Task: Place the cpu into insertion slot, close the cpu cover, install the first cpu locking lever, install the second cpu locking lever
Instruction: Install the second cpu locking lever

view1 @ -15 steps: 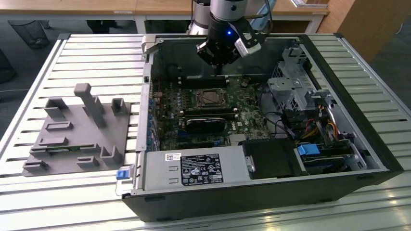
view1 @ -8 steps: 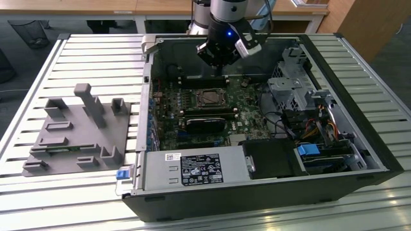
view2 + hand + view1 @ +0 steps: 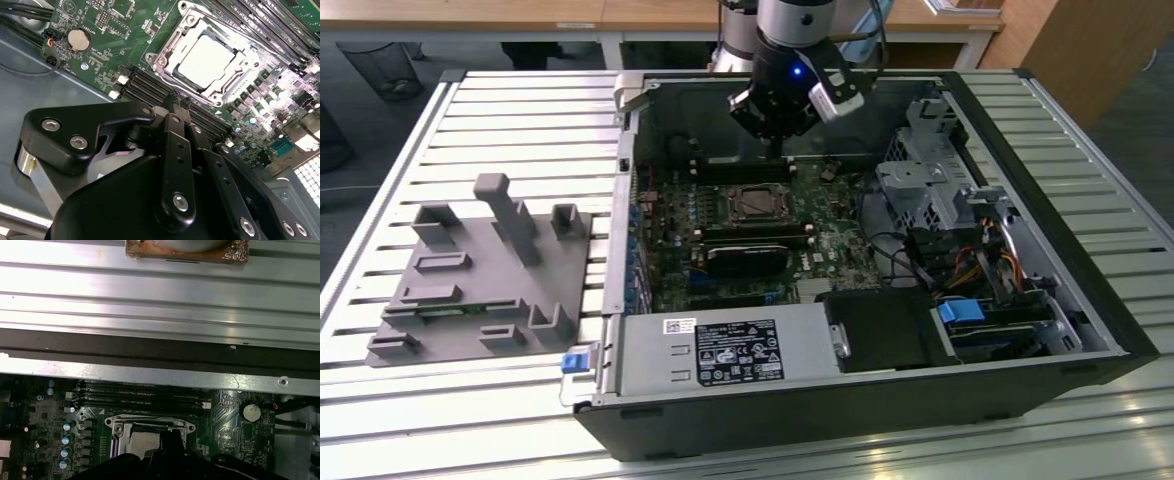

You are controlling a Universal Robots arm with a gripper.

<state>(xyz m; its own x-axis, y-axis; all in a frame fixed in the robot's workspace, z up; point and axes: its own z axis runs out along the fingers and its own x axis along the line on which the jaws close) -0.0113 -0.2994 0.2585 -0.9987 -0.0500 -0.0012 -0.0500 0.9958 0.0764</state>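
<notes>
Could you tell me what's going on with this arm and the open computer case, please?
A single robot arm is reaching into an open computer case lying on its side. Its gripper hangs above the motherboard, at the memory slots beside the insertion slot. The cpu already sits in the socket, with the cpu cover down around it. The fingers look closed together and hold nothing.

Black gripper (image 3: pixel 167 450) above the green motherboard (image 3: pixel 45 440).
Just beyond it: square silver-framed insertion slot (image 3: pixel 150 432), then long black memory slots (image 3: pixel 140 395).
</notes>
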